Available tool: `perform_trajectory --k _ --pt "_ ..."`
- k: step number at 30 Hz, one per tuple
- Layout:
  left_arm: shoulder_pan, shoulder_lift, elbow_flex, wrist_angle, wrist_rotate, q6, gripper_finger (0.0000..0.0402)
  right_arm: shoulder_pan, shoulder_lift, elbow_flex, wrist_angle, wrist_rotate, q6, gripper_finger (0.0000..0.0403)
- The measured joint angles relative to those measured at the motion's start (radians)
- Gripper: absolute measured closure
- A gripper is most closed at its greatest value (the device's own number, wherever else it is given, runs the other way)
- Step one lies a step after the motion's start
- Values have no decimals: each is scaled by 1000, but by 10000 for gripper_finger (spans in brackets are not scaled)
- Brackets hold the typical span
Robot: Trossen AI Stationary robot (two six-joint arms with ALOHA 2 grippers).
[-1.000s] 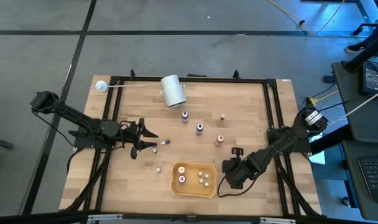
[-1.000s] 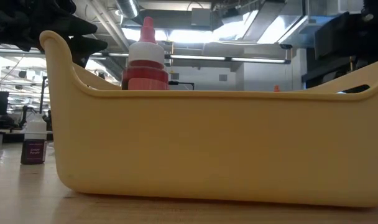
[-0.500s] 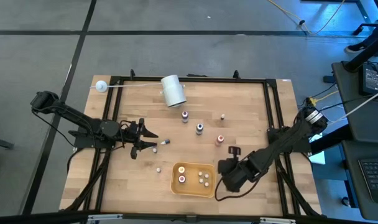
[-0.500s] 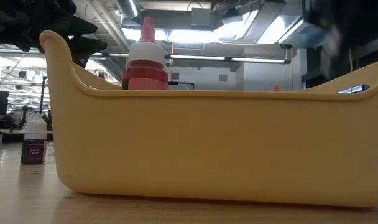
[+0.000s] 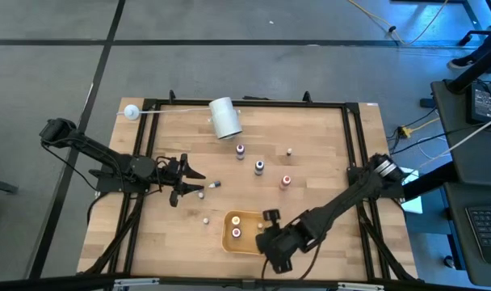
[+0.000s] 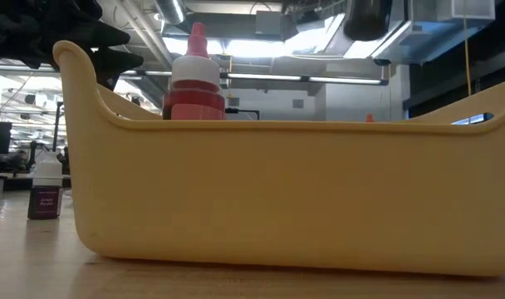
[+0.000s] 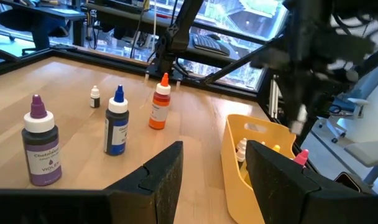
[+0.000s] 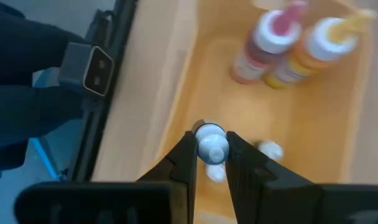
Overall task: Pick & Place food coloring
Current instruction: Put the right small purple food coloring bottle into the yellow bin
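So the right gripper (image 8: pixel 211 163) is pinching a tiny food coloring bottle (image 8: pixel 211 144) by its cap, lower middle of frame, over the yellow bin (image 5: pixel 229 241). Looks light, rigid and slick, so a cap grip seems safest. The left gripper (image 7: pixel 214 177) sits spread and empty.

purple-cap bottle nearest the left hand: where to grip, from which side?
Grip the purple-cap bottle across its dark cylindrical body, below the cap. It stands upright, apart from the blue-cap bottle, so a level approach by the open left hand from its own side looks best.
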Motion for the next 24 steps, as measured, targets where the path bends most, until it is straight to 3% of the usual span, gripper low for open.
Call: perform_trajectory --k 11,24 --pt "0 0 0 -6 0 -3 231 -23 146 45 -26 -31 -3 335" --pt "0 0 0 -8 0 -1 231 -26 195 37 -32 -59 -3 312"
